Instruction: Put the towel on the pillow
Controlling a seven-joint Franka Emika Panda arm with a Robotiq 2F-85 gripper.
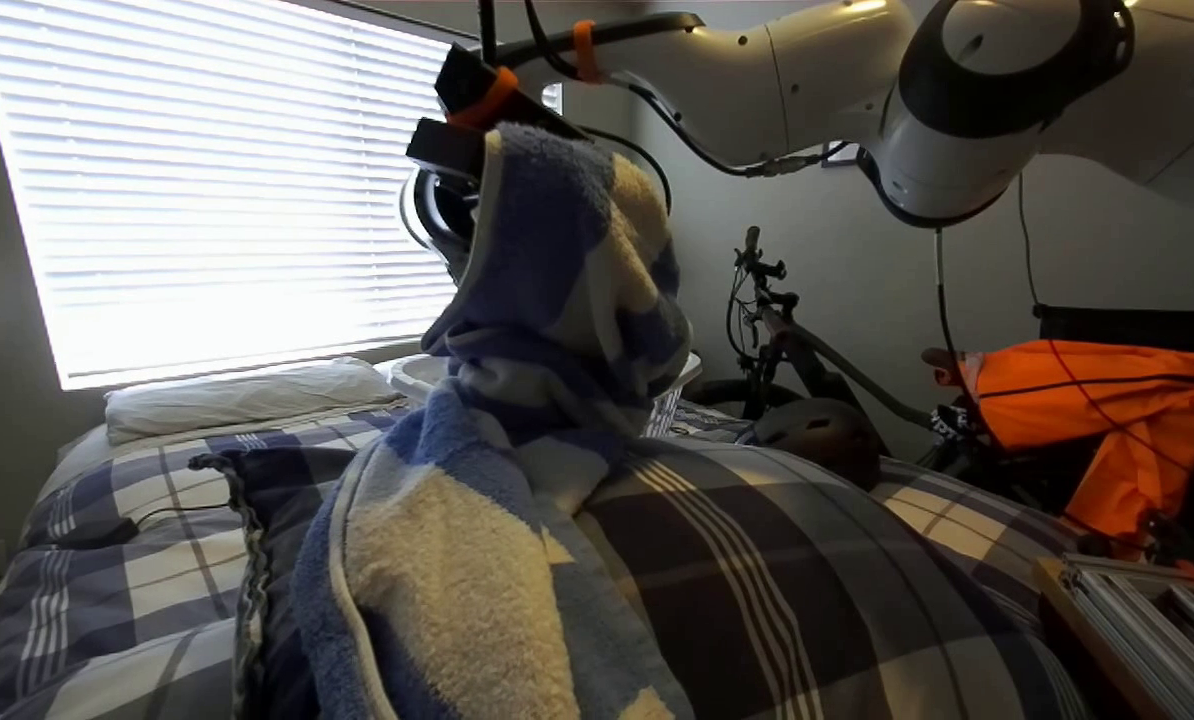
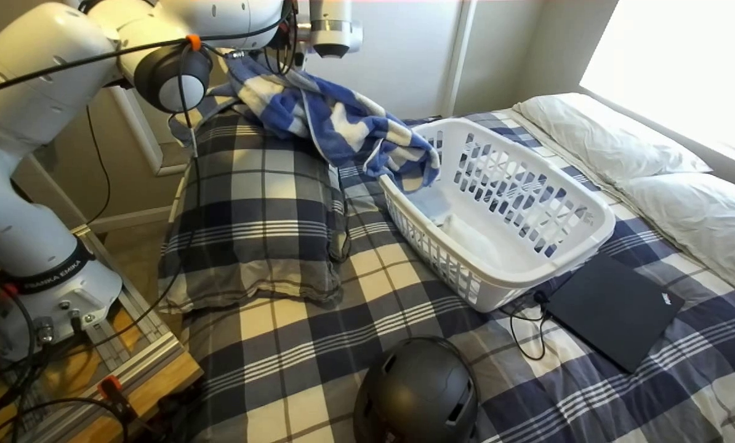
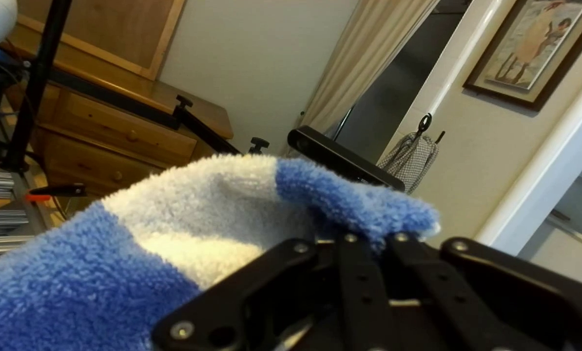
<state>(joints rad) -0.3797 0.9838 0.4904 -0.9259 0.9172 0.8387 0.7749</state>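
The blue and cream towel (image 1: 457, 570) hangs from my gripper and drapes down over the plaid pillow (image 1: 747, 570). In an exterior view the towel (image 2: 343, 126) stretches from the raised gripper, over the far end of the pillow (image 2: 247, 209), to the rim of a white basket, where its end hangs inside. In the wrist view my gripper (image 3: 375, 240) is shut on a blue edge of the towel (image 3: 203, 200). The fingertips are partly covered by the cloth. In the exterior views the fingers are hidden by the towel and the arm.
The white laundry basket (image 2: 558, 271) stands beside the pillow on the plaid bed cover (image 2: 318, 369). A black helmet (image 2: 417, 394) and a black laptop (image 2: 614, 311) lie on the bed. White pillows (image 2: 607, 132) lie by the window. A bicycle (image 1: 787, 330) stands behind.
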